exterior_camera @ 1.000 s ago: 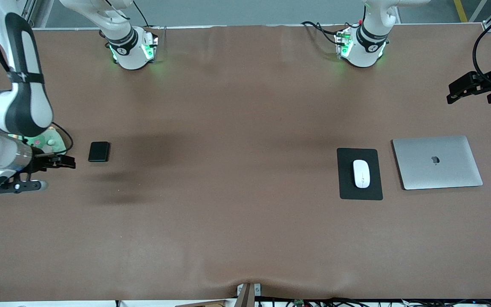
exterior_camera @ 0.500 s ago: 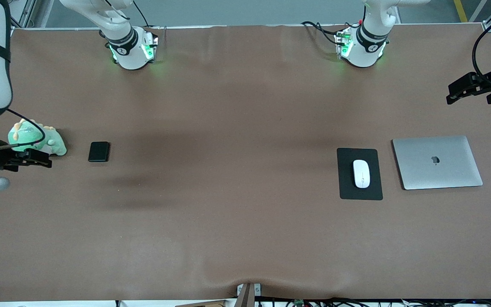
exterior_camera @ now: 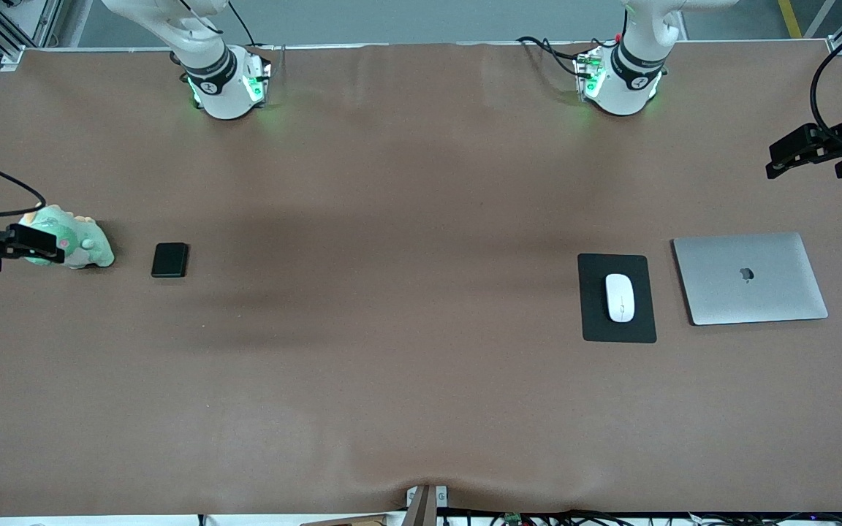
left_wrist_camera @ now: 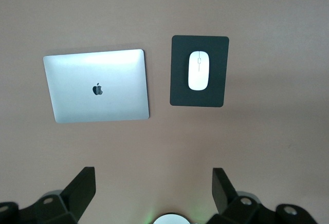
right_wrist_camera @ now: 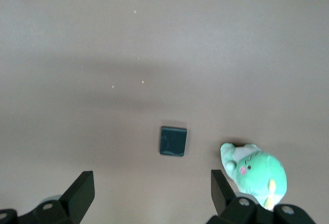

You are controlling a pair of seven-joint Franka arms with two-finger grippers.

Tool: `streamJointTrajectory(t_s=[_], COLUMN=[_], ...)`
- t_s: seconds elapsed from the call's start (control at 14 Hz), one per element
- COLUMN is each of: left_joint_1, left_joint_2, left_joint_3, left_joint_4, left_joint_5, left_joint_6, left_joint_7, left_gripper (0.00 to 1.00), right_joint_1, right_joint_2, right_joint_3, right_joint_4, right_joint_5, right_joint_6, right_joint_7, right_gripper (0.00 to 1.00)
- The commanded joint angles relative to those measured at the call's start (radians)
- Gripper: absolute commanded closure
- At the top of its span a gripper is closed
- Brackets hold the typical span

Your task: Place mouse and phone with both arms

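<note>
Brown table (exterior_camera: 421,380): mouse (exterior_camera: 620,297) on pad (exterior_camera: 596,321); phone (exterior_camera: 169,260) alone; both claws apart, aloft.

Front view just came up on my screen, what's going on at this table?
Nothing is held. The mouse sits on the black mouse pad beside the closed laptop. The phone lies flat near the green plush toy. The right tool hangs open over the plush toy; the left tool hangs open over the table's end, farther from the camera than the laptop.
</note>
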Motion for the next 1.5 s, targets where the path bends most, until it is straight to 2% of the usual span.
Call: streamJointTrajectory(t_s=[0.0,0.29,0.71,1.07,1.43], left_joint_1=[0.009,0.007,0.010,0.010,-0.003], left_joint_2=[-0.010,-0.008,-0.001,0.002,0.004], left_joint_3=[-0.007,-0.012,-0.007,-0.007,-0.015], left_joint_4=[0.004,0.012,0.018,0.018,0.015], left_joint_5=[0.000,0.000,-0.015,-0.012,-0.012], left_joint_6=[-0.017,-0.015,-0.009,-0.007,-0.007], left_joint_7=[0.016,0.000,0.017,0.020,0.019], left_gripper=[0.00,0.00,0.00,0.00,0.00], right_joint_1=[-0.006,0.009,0.010,0.014,0.040], right_joint_2=[-0.100,-0.177,-0.330,-0.370,-0.363], right_joint_3=[0.009,0.008,0.000,0.003,-0.012], right_joint_4=[-0.008,-0.037,-0.235,-0.290,-0.280], right_joint_5=[0.014,0.002,-0.015,-0.027,-0.032], right_joint_6=[-0.070,-0.159,-0.129,-0.115,-0.098], right_joint_7=[-0.006,-0.006,-0.006,-0.006,-0.008], right_gripper=[0.00,0.00,0.00,0.00,0.00])
